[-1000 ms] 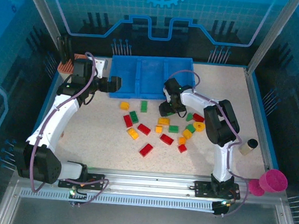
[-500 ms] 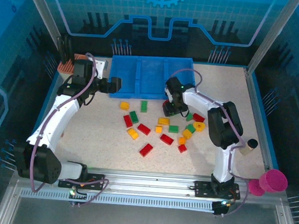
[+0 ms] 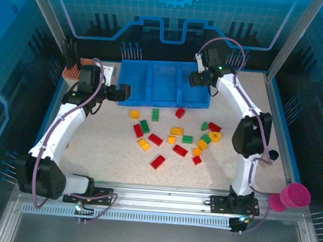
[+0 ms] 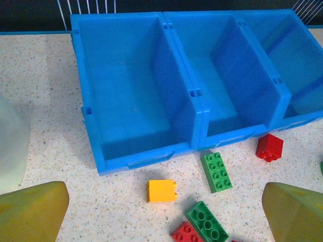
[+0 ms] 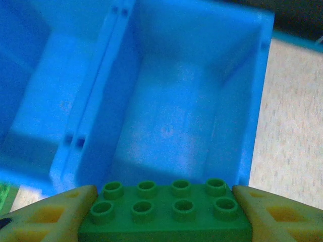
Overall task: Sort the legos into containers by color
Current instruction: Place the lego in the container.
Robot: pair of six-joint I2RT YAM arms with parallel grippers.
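Note:
The containers are three side-by-side compartments of a bright-blue tray (image 3: 164,103) at the back of the table, all bare inside. My right gripper (image 3: 196,78) hangs over the right compartment (image 5: 176,116), shut on a green lego (image 5: 164,212) with eight studs facing up. My left gripper (image 3: 124,92) stands open just left of the tray's front corner. Between its wide-spread fingers (image 4: 30,214) lie a yellow lego (image 4: 162,190) and green legos (image 4: 217,171). Red, green and yellow legos (image 3: 174,138) lie scattered on the table in front of the tray.
A salmon-orange holder (image 3: 73,72) stands at the back left behind the left arm. A magenta cup (image 3: 296,195) sits off the table's front right corner, with a tan tube (image 3: 268,160) nearby. A pale translucent object (image 4: 10,146) shows at the left wrist view's left edge.
My right gripper closed on a green lego among the scattered pieces, lifted it and swung back to above the tray's right compartment. The left arm has not moved.

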